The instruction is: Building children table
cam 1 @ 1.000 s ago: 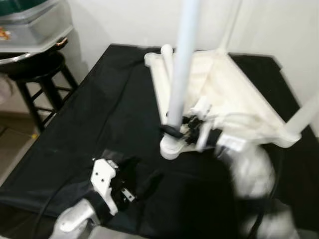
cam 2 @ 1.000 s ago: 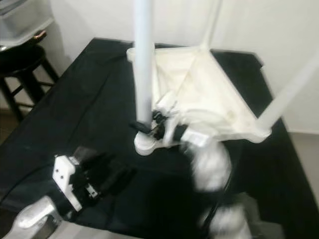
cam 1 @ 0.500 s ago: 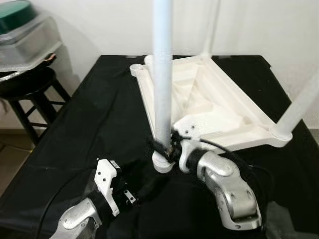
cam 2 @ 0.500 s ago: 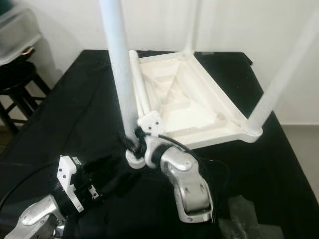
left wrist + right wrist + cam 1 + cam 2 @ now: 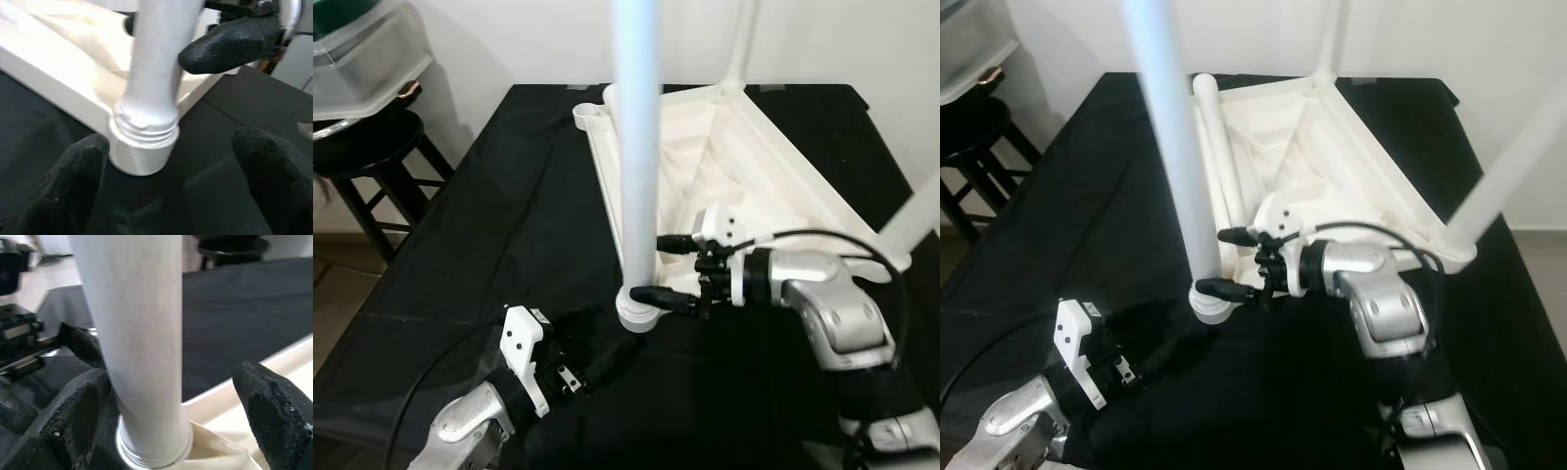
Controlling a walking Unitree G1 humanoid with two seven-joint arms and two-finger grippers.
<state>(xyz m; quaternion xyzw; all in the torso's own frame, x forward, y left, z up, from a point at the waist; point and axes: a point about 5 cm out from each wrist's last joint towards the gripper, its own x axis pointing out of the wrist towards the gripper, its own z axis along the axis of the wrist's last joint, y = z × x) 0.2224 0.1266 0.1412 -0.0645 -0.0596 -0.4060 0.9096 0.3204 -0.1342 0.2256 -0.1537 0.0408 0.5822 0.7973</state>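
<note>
We look at home room, plain and domestic. White painted wall (image 5: 509,39) behind. Work surface draped in black cloth (image 5: 499,225). Beside it we spot black wooden stool (image 5: 372,166) carrying clear plastic storage bin (image 5: 367,64). Tan floor (image 5: 333,304) below stool. Upturned white children's table (image 5: 744,186) on cloth suits household setting.

white table leg (image 5: 636,147), cream tabletop (image 5: 783,186), black cloth (image 5: 489,225), black fingers (image 5: 230,44)
</note>
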